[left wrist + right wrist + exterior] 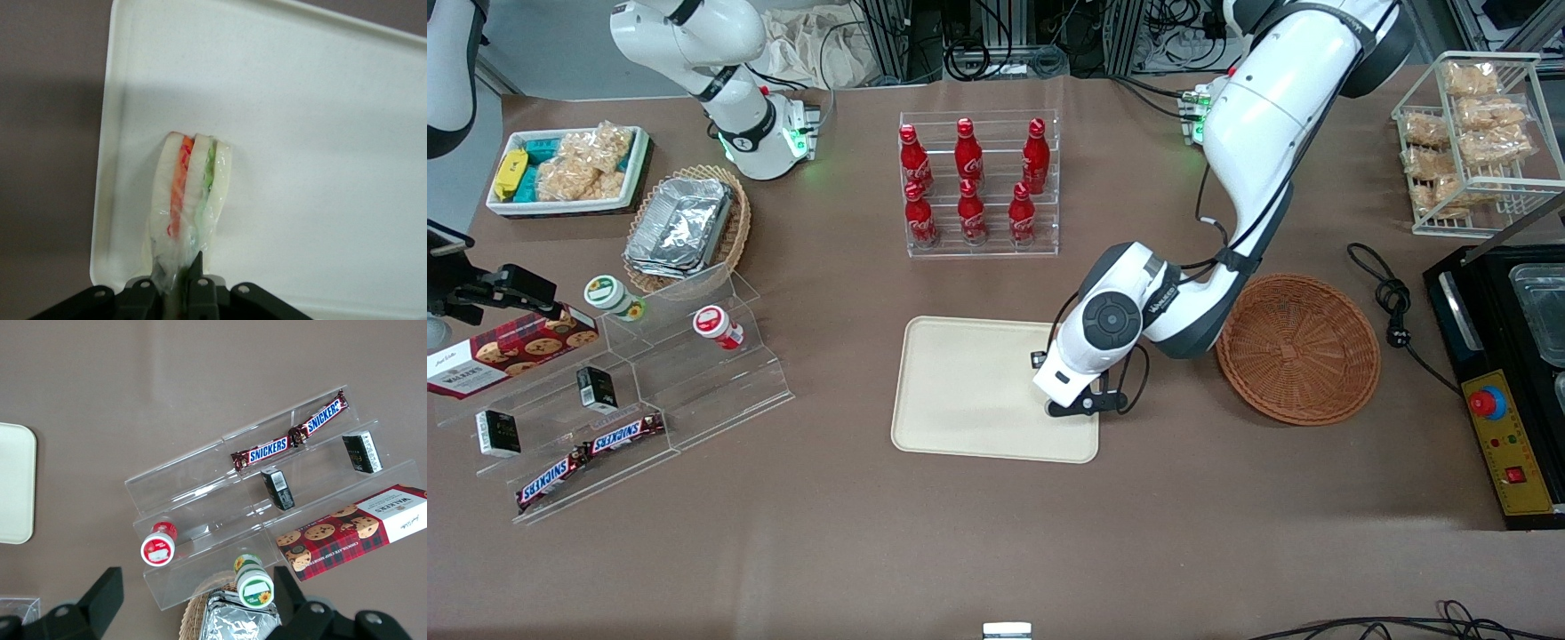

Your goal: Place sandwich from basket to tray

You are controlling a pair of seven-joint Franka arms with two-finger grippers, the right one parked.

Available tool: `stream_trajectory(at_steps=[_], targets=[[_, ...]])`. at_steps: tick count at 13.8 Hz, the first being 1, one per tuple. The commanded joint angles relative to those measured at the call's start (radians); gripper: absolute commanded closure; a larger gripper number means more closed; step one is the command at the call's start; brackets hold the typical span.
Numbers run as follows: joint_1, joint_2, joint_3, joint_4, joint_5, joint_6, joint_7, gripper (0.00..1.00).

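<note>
sandwich (190,193) clamped by its wrap in end effector (179,277), low over tray (320,120), near the edge closest to basket (1298,347), now empty. best lowered until bread rests flat, then released gently, lifting straight up to avoid dragging.

1. The working left arm reaches from its base at the edge of the table farthest from the front camera, its white upper link sloping down toward that camera.
2. It bends at a dark grey elbow beside the basket (1298,347), and the forearm turns toward the parked arm's end of the table.
3. The wrist points straight down over the tray (969,391) (its round joint cap faces up in the front view).
4. The gripper (179,273) sits low over the tray's corner, its black fingers pinched together on the sandwich (190,200), which it holds by its clear-wrapped end.
</note>
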Motion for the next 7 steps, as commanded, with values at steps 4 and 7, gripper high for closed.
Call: stream_trajectory(at_steps=[4, 7], targets=[[0.000, -0.003, 0.012, 0.060, 0.011, -0.013, 0.007, 0.00], [0.001, -0.105, 0.054, 0.074, 0.011, -0.062, 0.006, 0.00]])
